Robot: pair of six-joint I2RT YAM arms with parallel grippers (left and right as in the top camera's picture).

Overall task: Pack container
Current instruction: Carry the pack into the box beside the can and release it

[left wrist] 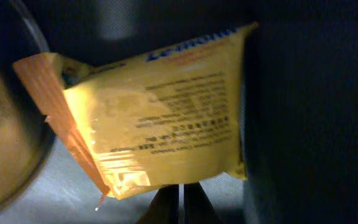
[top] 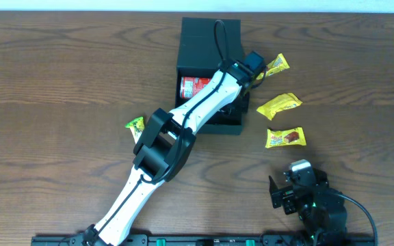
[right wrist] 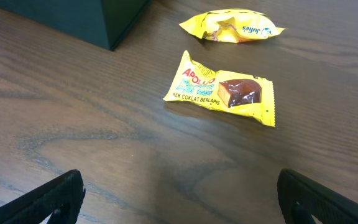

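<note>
The left gripper (left wrist: 180,201), jaws clamped on a yellow packet (left wrist: 166,118), reaches into the container (top: 211,31) at the worktop's (top: 60,75) 12 o'clock and should settle it low beside the red can (top: 193,87) before letting go; the right gripper (right wrist: 182,199) has its jaws apart.

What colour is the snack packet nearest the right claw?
Yellow packet, brown cake picture; best in right wrist view.

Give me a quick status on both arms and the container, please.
Left gripper jaws shut on yellow snack packet, inside the container. Right gripper jaws open, empty. Red can already inside; nothing blocking.
</note>
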